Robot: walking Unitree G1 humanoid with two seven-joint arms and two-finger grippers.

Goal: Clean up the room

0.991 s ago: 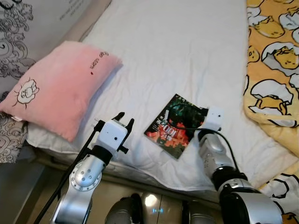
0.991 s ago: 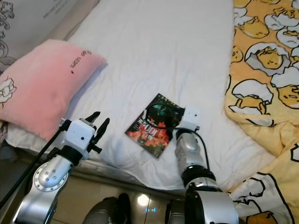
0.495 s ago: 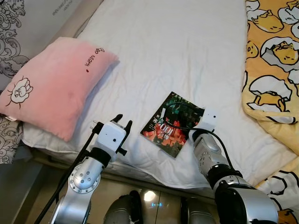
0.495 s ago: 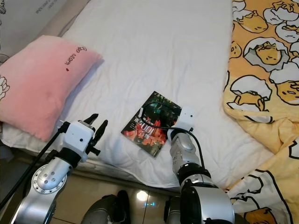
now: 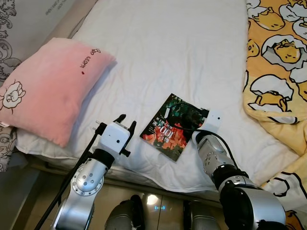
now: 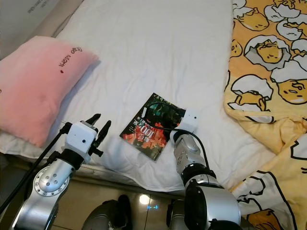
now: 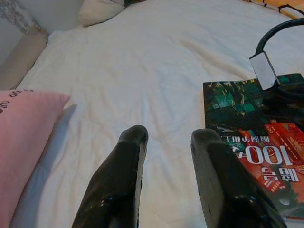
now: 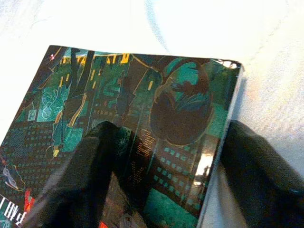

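A paperback book (image 5: 171,127) with a dark green and red cover lies flat on the white bed sheet (image 5: 182,52), close to the bed's near edge. My right gripper (image 8: 171,129) is open at the book's far right corner. One black finger (image 8: 90,175) rests on the cover and the other lies on the sheet just past the book's edge. My left gripper (image 5: 126,120) hovers open and holding nothing over the sheet, to the left of the book (image 7: 251,128).
A pink pillow (image 5: 48,86) lies at the bed's left edge. A yellow patterned blanket (image 5: 278,62) covers the right side and hangs over the near right corner. The bed's near edge (image 5: 144,175) runs just under my arms, with tan floor below.
The view has shifted slightly. Both grippers keep their places relative to the book, and the book has not moved on the sheet.
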